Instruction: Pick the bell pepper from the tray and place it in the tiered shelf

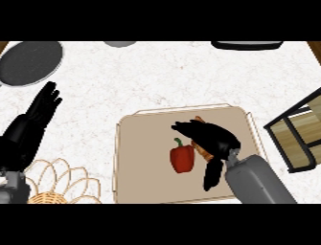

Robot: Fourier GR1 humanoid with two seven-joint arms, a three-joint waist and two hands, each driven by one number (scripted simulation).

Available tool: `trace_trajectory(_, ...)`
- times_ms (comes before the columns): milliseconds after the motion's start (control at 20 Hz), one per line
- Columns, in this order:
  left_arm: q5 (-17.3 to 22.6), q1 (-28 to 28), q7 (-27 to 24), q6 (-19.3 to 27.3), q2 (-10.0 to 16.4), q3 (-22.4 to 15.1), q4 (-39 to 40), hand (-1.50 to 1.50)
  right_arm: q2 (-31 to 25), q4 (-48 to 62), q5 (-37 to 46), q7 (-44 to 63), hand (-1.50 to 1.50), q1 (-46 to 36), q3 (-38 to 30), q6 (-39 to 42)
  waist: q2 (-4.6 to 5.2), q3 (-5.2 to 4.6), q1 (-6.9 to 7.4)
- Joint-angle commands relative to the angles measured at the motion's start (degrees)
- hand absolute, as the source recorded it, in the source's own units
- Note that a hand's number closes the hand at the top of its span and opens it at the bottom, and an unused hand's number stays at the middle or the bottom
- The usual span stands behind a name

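On the tray (pixel 142 143), just left of the right hand (pixel 211 138), lies the red bell pepper (pixel 182 159) — light, hollow, probably slippery-skinned. The hand is spread, holding nothing — best closed across the pepper's broad body.

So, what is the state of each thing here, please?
tray: flat on the counter, carrying the bell pepper.
bell pepper: lying on its side, not held.
right hand: open, above the tray, right of the bell pepper.
left hand: open, resting at the left, fingers up.
shelf: at the right, bell pepper not in it.
pan: flat on the counter, top left.
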Motion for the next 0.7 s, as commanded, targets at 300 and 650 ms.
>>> trace_trajectory(300,1.4,1.3,-0.8,-3.3,-0.1,2.1,-0.9,0.00,3.3,11.7,3.7,-6.2,-1.50,-1.3,0.0,-4.4,0.30,0.09,0.30)
trace_trajectory(650,-1.0,-2.6,0.2,-1.9,-0.4,2.1,1.8,0.00,4.1,15.8,8.0,-8.3,1.50,-1.0,-0.1,-12.2,0.35,0.10,0.10)
